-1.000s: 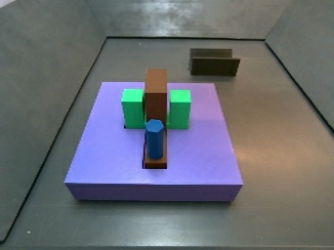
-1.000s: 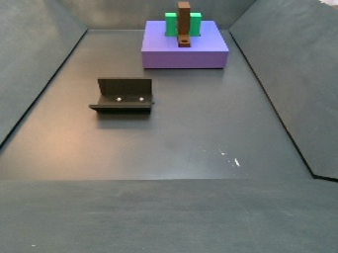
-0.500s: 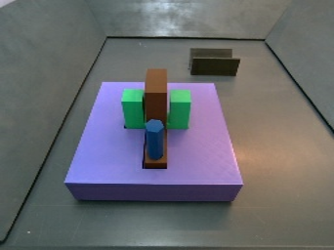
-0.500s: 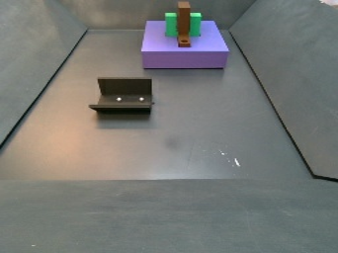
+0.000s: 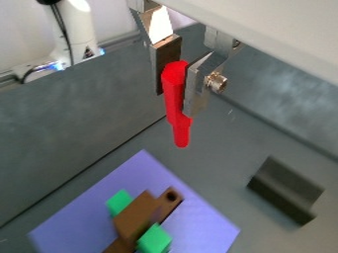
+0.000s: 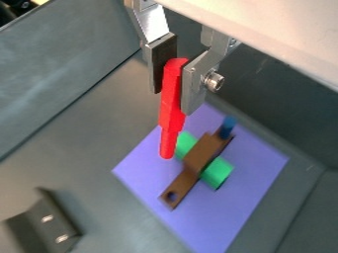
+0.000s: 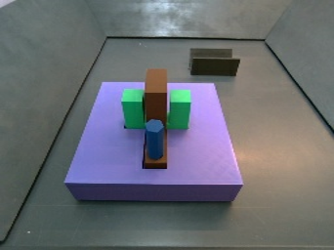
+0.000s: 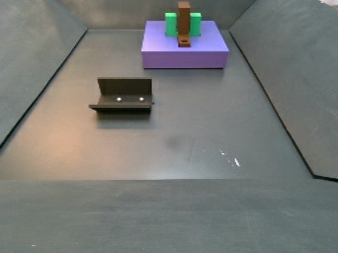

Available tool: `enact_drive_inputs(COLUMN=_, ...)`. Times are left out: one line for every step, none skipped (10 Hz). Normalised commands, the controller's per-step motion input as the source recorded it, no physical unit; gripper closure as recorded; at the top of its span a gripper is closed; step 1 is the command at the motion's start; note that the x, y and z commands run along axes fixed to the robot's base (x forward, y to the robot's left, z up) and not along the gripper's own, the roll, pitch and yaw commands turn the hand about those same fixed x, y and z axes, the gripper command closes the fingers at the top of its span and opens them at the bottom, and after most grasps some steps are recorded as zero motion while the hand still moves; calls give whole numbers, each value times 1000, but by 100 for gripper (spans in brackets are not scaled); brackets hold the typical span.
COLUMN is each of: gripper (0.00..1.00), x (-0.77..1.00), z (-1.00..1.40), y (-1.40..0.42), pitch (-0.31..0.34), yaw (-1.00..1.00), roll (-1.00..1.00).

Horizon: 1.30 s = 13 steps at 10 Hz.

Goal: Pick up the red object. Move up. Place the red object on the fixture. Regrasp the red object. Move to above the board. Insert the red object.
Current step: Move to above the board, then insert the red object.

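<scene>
Wrist views: gripper [image 5: 176, 65] above grey floor [image 8: 172, 148].

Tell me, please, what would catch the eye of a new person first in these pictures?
First, the bright red peg hanging upright between the gripper fingers, high above the lavender board in both wrist views. Next, on that board, green blocks flank a brown bar with a blue peg. The fixture stands empty on the grey floor.
</scene>
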Motion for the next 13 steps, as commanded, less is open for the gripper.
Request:
enact_drive_inputs(gripper=100, x=-85, z=0, y=-17, pitch=-11, yaw=-8, roll=-430)
enact_drive_inputs(gripper=100, x=-61, z=3, y=-13, pitch=-21, yaw=-5, roll=-282)
enact_drive_inputs(gripper=100, x=29, z=0, y=-26, pitch=0, yaw=0, roll=-26)
enact_drive_inputs(gripper=100, x=0, z=-123, y=0, pitch=-51, yaw=-103, roll=-87)
enact_drive_inputs(gripper=100, x=0, z=-480, y=334, pitch=-110, yaw=-171, roll=-319)
enact_drive_inputs(gripper=100, x=-20, z=-189, y=346, pitch=-256, yaw=-283, roll=-451)
enact_drive_inputs(gripper=100, x=-49, z=-209, y=363, pitch=-244, yaw=-269, roll=-449)
enact_drive_inputs(gripper=100, x=-63, z=-209, y=357, pitch=-241, yaw=-266, roll=-456)
enact_drive_inputs(gripper=100, x=-46, z=-303, y=440, pitch=-216, yaw=-237, roll=-409)
enact_drive_inputs(gripper=100, x=-54, z=-417, y=523, pitch=-181, yaw=-206, roll=-353)
enact_drive_inputs(gripper=100, x=-146, z=-526, y=514, pitch=-153, yaw=-234, roll=-299)
enact_drive_inputs(gripper=100, x=-263, z=-629, y=311, pitch=-134, yaw=-211, roll=-270)
enact_drive_inputs(gripper=100, x=-226, z=-691, y=0, pitch=-123, yaw=-203, roll=-223)
